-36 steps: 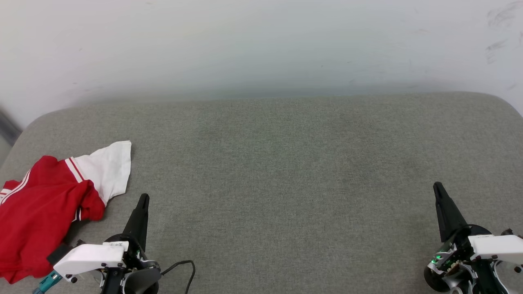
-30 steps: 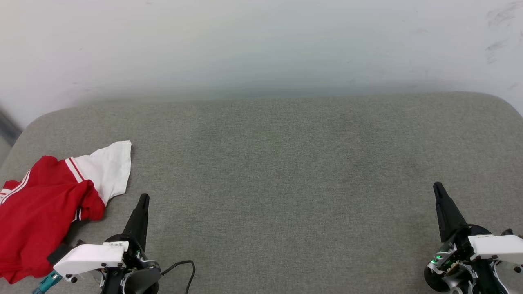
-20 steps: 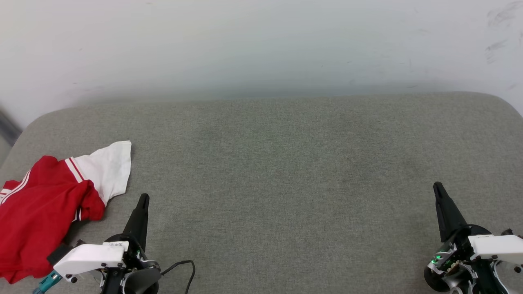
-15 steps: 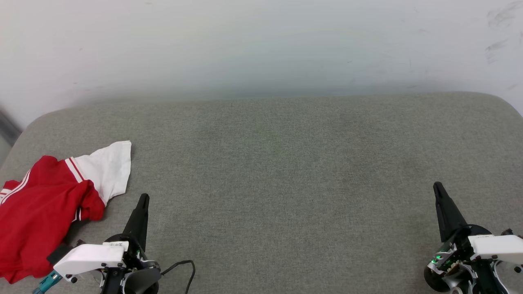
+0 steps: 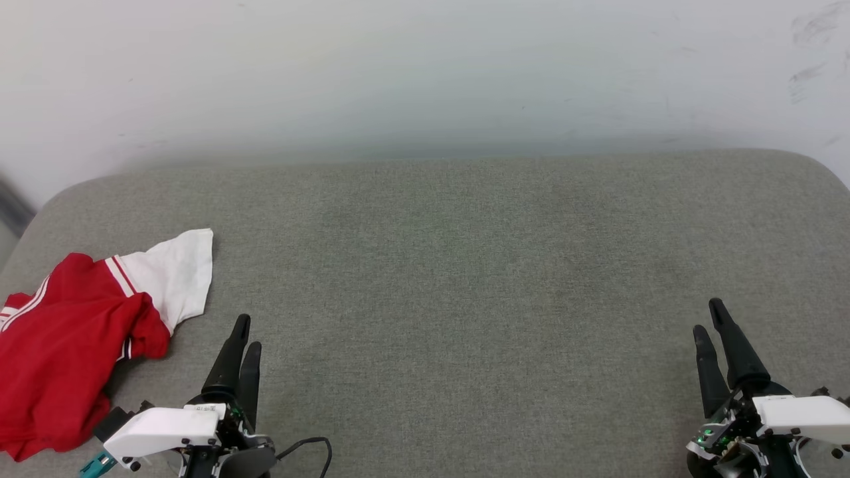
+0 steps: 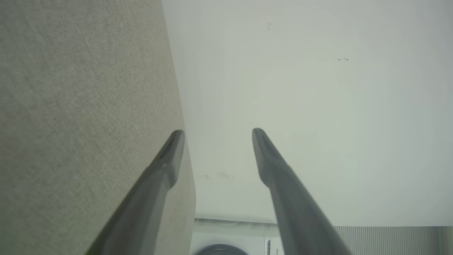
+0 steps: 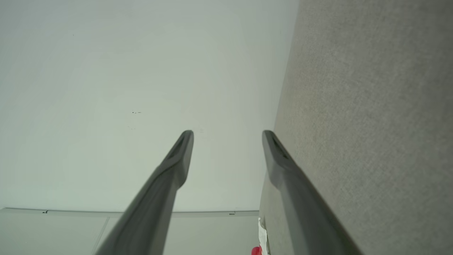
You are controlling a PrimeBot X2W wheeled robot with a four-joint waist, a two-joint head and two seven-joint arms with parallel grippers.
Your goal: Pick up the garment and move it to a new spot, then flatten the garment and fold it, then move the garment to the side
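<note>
Garment (image 5: pixel 60 358): bunched at the worktop's (image 5: pixel 465 265) left edge.
Left claw (image 5: pixel 249 332): parted, empty, nearby.
Right claw (image 5: pixel 706 317): parted, empty.
Risk: garment may be dragged off the edge if pinched shallowly.

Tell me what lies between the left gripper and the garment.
Only a bare strip of grey cushion lies between the left gripper and the garment; the head view shows it.
</note>
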